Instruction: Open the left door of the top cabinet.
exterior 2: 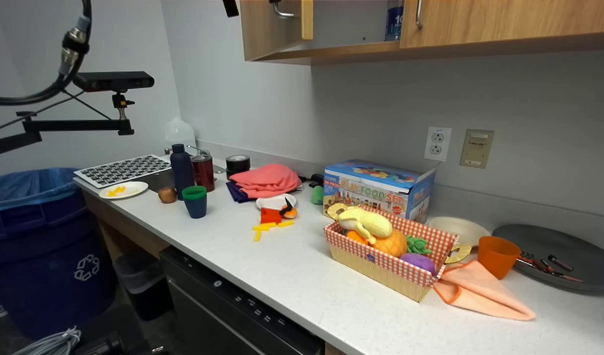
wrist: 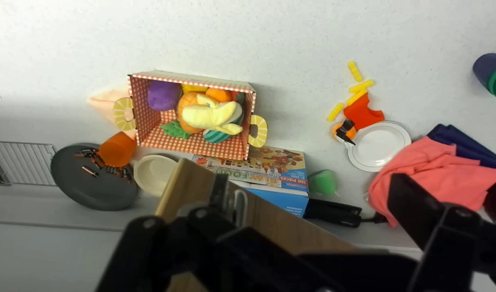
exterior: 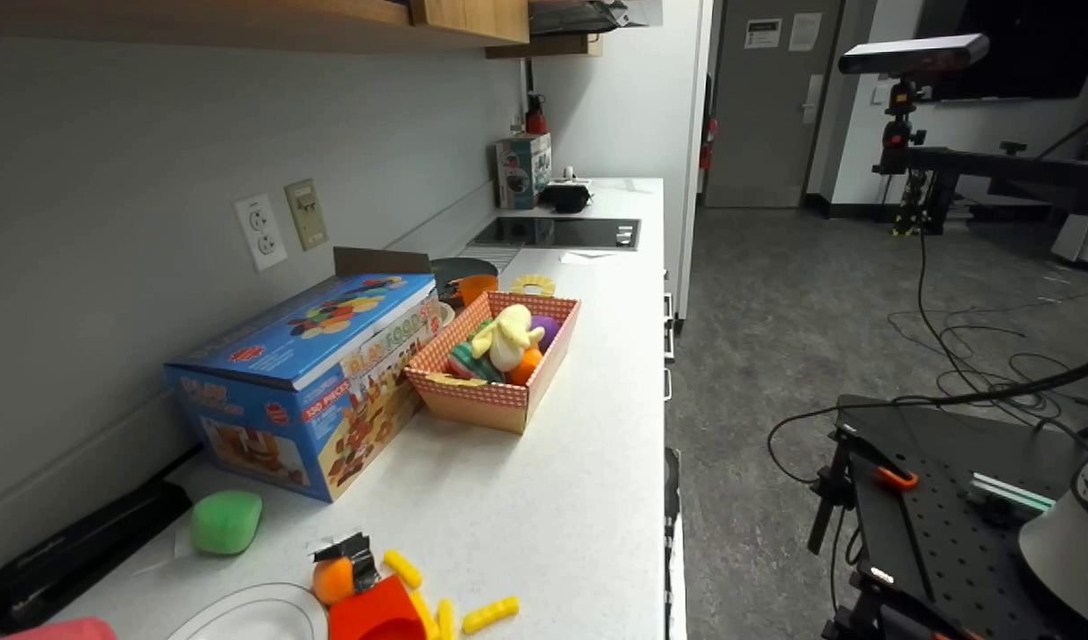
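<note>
The top cabinet [exterior 2: 351, 53] is light-brown wood; its flat underside also shows in an exterior view [exterior: 242, 22]. Its left door [exterior 2: 272, 34] is swung out, and the interior shows a bottle with a blue label. The door has a silver handle [exterior 2: 283, 12]. In the wrist view the door [wrist: 272, 219] slants below the gripper, with the handle [wrist: 240, 207] close beside one finger. My gripper [wrist: 311, 182] is open, its fingers wide apart. The dark fingers show at the bottom edge. Whether a finger touches the handle I cannot tell.
The right cabinet door [exterior 2: 504, 22] is shut, with its own handle [exterior 2: 418, 14]. Below, the white countertop [exterior 2: 292, 261] holds a play food box [exterior 2: 376, 190], a checked basket [exterior 2: 381, 271] of toy food, cups and a dark pan [exterior 2: 558, 246]. A camera arm [exterior 2: 80, 125] stands at the left.
</note>
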